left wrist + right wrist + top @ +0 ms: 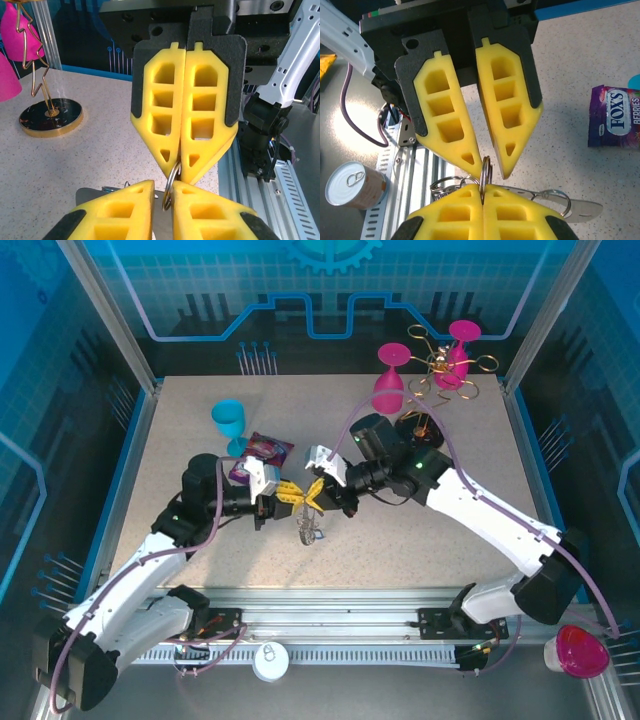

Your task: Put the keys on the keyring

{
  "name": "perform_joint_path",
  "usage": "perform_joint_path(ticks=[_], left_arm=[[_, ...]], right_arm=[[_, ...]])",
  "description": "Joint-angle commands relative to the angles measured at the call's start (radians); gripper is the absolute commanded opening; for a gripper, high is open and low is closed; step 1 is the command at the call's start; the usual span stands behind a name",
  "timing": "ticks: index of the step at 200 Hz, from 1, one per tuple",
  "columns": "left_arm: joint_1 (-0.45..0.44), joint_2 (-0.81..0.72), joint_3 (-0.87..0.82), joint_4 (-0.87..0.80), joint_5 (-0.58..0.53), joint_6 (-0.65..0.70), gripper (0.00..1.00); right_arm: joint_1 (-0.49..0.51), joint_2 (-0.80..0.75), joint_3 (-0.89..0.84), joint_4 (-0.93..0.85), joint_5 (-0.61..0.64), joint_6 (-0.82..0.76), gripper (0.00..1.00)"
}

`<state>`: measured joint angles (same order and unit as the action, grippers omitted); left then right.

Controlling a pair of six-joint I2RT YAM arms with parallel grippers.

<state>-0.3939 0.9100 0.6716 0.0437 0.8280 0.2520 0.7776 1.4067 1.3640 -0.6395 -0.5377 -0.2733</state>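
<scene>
At the middle of the speckled table [450, 540], the two arms reach inward from the near edge and meet tip to tip. The right gripper [179, 172] is clenched, its yellow fingers [207, 100] pressed flat together and pinching the keyring [485, 172] edge-on. The left gripper [489, 166] faces it with its jaws parted a little, so the thin metal loop stands in the narrow gap between the tips; whether either tip touches it cannot be told. Toward the far right corner stand two pink cups [390, 390] beside a gold wire stand [445, 370] on a round dark base. A teal cup [228, 420] stands at the far left, with a purple candy packet [262, 452] just beside it. The keys [311, 531] are bunched just below the meeting fingertips in the overhead view, linked to the held ring by smaller rings.
</scene>
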Motion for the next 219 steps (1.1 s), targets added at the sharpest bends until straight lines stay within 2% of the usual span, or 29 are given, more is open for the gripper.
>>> perform_joint_path(ticks=[1, 55, 83, 114, 139, 177, 219], left_arm=[[-0.005, 0.006, 0.029, -0.067, 0.012, 0.061, 0.16], [-0.004, 0.026, 0.049, -0.065, 0.045, 0.066, 0.14], [-0.005, 0.028, 0.05, -0.059, 0.074, 0.065, 0.0], [-0.005, 0.009, 0.02, -0.018, 0.068, 0.045, 0.0], [-0.004, -0.003, -0.023, 0.072, 0.062, -0.018, 0.0], [-0.004, -0.015, -0.073, 0.2, 0.044, -0.106, 0.0], [-0.004, -0.024, -0.086, 0.228, 0.045, -0.141, 0.0]], right_arm=[[0.028, 0.036, 0.078, -0.134, 0.006, -0.087, 0.0], [0.067, 0.104, 0.168, -0.189, 0.005, -0.124, 0.0], [0.064, 0.082, 0.147, -0.138, 0.03, -0.095, 0.0], [0.021, -0.031, 0.017, 0.016, 0.106, 0.016, 0.32], [-0.009, -0.124, -0.1, 0.111, 0.14, 0.09, 0.41], [-0.001, -0.183, -0.23, 0.229, 0.14, 0.177, 0.44], [0.017, -0.164, -0.282, 0.335, 0.128, 0.207, 0.46]])
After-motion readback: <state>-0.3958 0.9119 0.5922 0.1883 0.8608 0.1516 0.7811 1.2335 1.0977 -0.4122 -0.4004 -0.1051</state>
